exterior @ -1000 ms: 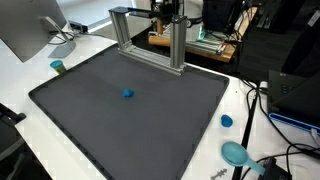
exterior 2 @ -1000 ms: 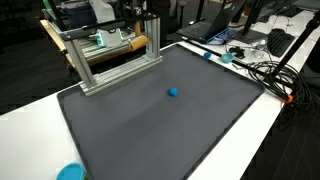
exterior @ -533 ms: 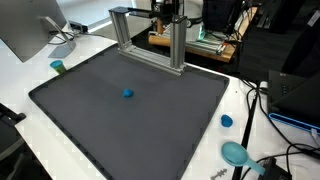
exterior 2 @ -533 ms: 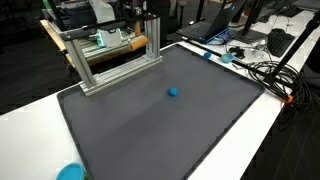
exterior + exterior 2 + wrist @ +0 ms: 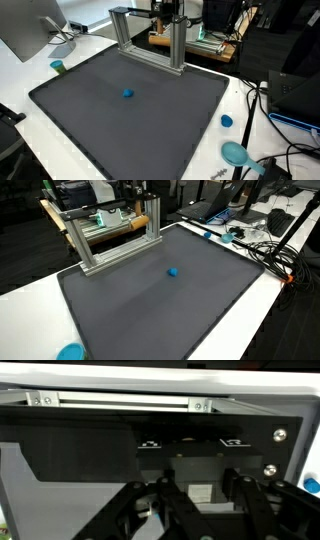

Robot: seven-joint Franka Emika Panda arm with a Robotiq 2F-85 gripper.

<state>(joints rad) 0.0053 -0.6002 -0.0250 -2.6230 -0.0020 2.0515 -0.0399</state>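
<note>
- One gripper [image 5: 200,502] shows best in the wrist view, where its dark linkages rise from the lower edge. Its two fingers [image 5: 160,495] stand apart with a clear gap between them, most likely closed on something.
- Nearest to it is the aluminium frame [image 5: 120,402], whose silver bar runs level across the top of the wrist view with a screwed bracket at either end.
- In both exterior views the aluminium frame [image 5: 150,38] [image 5: 112,235] stands upright at the far edge of the dark mat [image 5: 130,125] [image 5: 160,310], two posts joined by a top bar, its feet on the mat's rim.
- A small blue piece [image 5: 127,94] [image 5: 172,272] lies alone on the mat, well apart from the frame, with bare mat all around it.
- Several things sit off the mat on the white table [image 5: 25,80]: a teal cup [image 5: 58,67] just beside the mat's edge near the monitor [image 5: 25,30], a blue cap [image 5: 227,121] and a teal scoop [image 5: 236,153] on the opposite side.
- Black cables [image 5: 262,105] trail across the table near the cap and scoop.
- In an exterior view a teal round shape [image 5: 70,352] shows at the bottom edge, partly cut off.
- Behind the frame stands a bench crowded with equipment.
</note>
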